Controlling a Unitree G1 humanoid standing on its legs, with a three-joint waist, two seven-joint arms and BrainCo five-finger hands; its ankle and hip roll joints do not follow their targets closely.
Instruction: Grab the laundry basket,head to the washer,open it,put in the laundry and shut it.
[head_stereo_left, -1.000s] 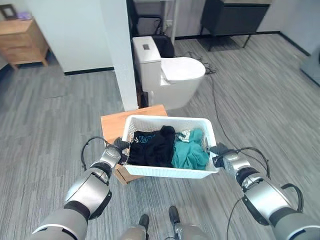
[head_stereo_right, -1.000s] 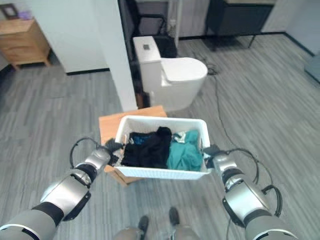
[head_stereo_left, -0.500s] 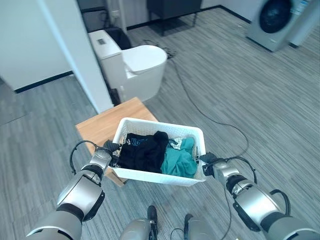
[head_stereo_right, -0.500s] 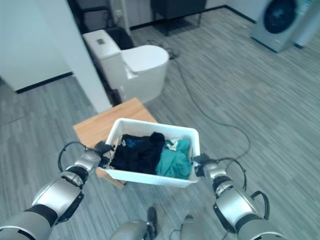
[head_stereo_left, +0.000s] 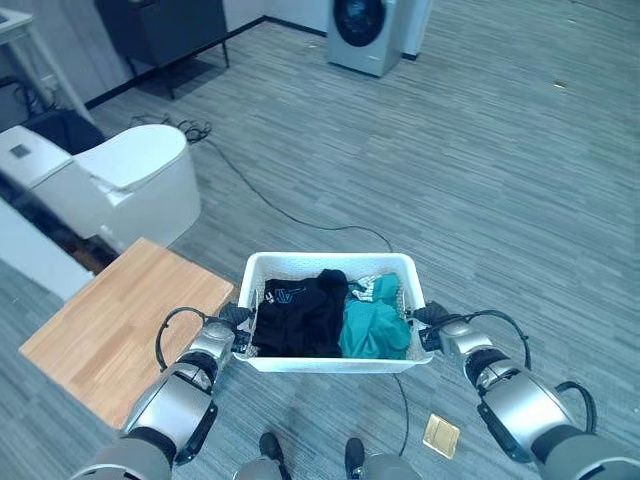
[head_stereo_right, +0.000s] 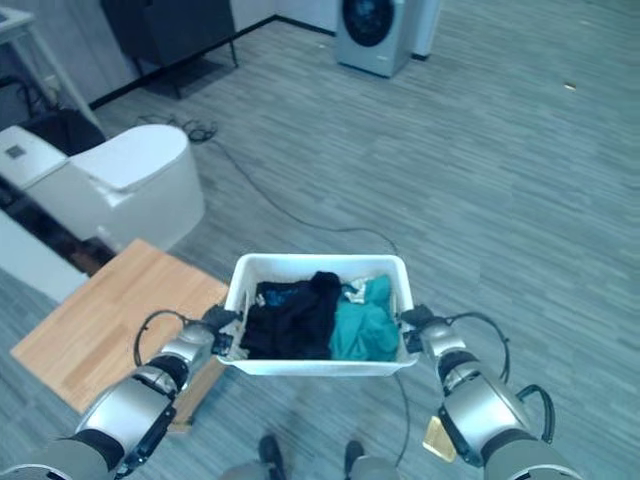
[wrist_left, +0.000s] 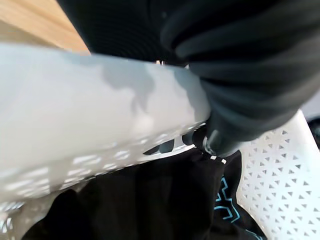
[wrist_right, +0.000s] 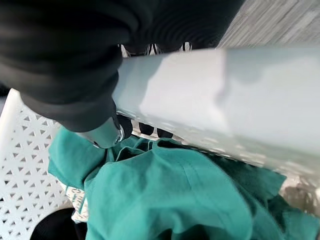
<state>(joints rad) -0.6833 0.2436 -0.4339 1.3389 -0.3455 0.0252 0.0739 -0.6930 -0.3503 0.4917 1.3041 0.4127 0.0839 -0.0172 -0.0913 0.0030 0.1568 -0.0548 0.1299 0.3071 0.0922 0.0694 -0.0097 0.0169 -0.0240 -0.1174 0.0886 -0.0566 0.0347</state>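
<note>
Both my hands carry a white perforated laundry basket (head_stereo_left: 332, 363) above the floor. My left hand (head_stereo_left: 230, 325) is curled round the basket's left handle, its dark fingertips (wrist_left: 165, 146) poking through the slot under the rim (wrist_left: 75, 100). My right hand (head_stereo_left: 434, 326) grips the right handle the same way, thumb (wrist_right: 102, 133) over the rim (wrist_right: 225, 95). Inside lie a black garment (head_stereo_left: 300, 315) on the left and a teal garment (head_stereo_left: 375, 325) on the right. The washer (head_stereo_left: 365, 35), grey with a dark round door, stands far ahead across the room.
A low wooden table (head_stereo_left: 115, 325) sits just left of the basket, with a white toilet (head_stereo_left: 115, 185) beyond it. A dark cabinet (head_stereo_left: 165, 30) stands at the back left. A black cable (head_stereo_left: 270, 205) runs over the grey floor. A small tan square (head_stereo_left: 440, 435) lies near my right arm.
The camera has swung to the right: the pillar has moved to the left edge and the washer has come toward the centre. The basket, still held in both hands, now hangs right of the wooden table.
</note>
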